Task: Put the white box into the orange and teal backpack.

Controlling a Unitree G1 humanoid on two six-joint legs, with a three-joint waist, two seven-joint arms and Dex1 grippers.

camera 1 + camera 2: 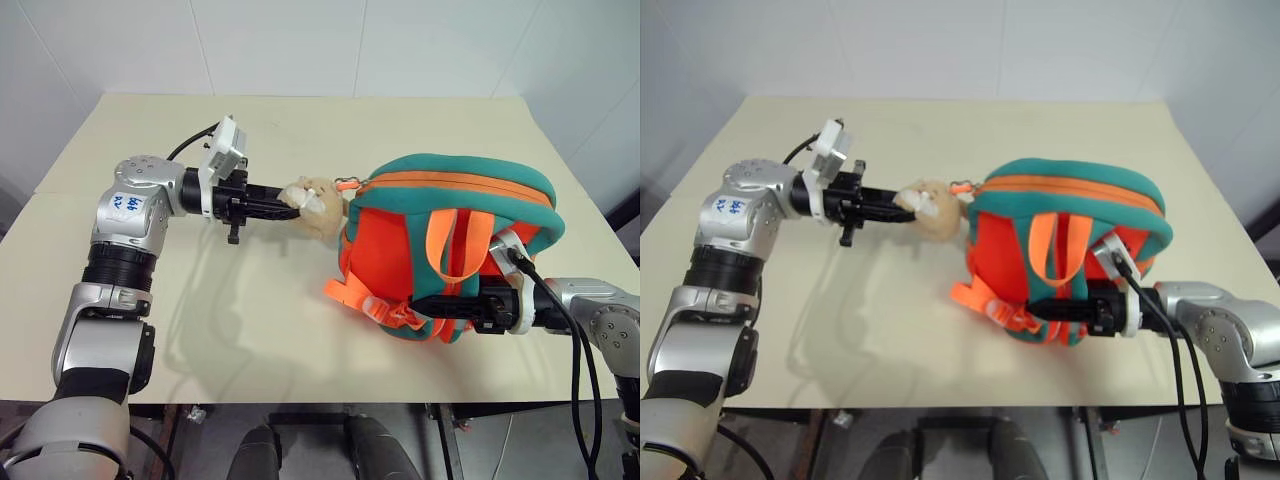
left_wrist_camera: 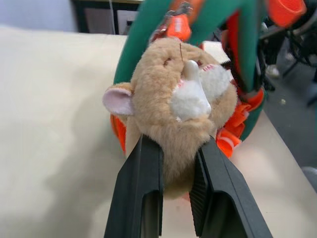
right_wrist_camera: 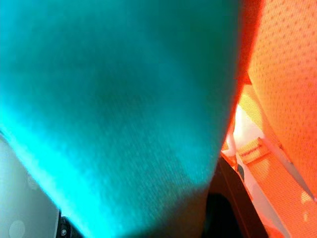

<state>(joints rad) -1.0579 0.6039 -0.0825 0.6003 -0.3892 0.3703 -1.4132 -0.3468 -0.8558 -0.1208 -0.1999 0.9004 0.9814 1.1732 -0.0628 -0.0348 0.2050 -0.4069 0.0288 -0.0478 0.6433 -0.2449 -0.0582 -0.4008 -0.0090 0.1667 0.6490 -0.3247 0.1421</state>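
Left gripper (image 2: 176,163) clamped on beige plush cat head (image 1: 312,205) beside orange and teal backpack (image 1: 450,240); right gripper (image 1: 425,306) probably pinching its lower edge. White box unlocated.

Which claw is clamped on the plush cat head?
The left claw; its fingers pinch the plush cat head, while the right claw grips the backpack's lower edge.

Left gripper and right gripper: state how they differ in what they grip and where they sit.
1. The left gripper is clamped on the beige plush cat head; the right gripper is shut on the teal edging at the near bottom of the orange and teal backpack.
2. The left gripper reaches in from the backpack's left side; the right gripper comes from its right.
Shared: both have black fingers and point roughly level.
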